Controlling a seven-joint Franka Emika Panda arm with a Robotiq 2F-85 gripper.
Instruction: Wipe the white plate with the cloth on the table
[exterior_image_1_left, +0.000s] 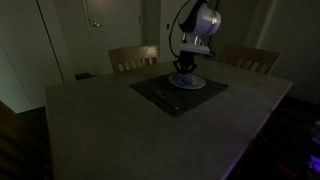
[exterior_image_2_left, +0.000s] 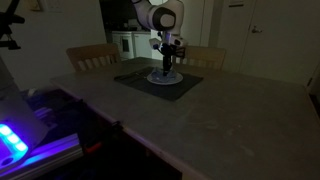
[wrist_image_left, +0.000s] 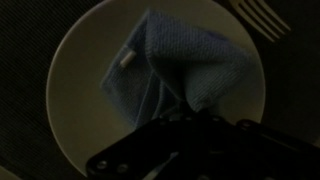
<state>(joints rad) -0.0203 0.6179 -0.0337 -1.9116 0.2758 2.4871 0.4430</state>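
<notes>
The white plate (wrist_image_left: 78, 95) lies on a dark placemat (exterior_image_1_left: 165, 97) at the far side of the table (exterior_image_1_left: 150, 135). It shows in both exterior views (exterior_image_1_left: 188, 84) (exterior_image_2_left: 165, 78). The bluish-grey cloth (wrist_image_left: 180, 60) lies spread on the plate, and one part is drawn up into a peak at my fingers. My gripper (wrist_image_left: 186, 112) points straight down over the plate (exterior_image_1_left: 184, 68) (exterior_image_2_left: 166, 63) and is shut on the cloth. The fingertips are dark and hard to make out.
A fork (wrist_image_left: 256, 16) lies on the placemat beside the plate. Two wooden chairs (exterior_image_1_left: 133, 57) (exterior_image_1_left: 250, 58) stand behind the table. A blue-lit device (exterior_image_2_left: 15, 140) sits off the table's near edge. The room is dim.
</notes>
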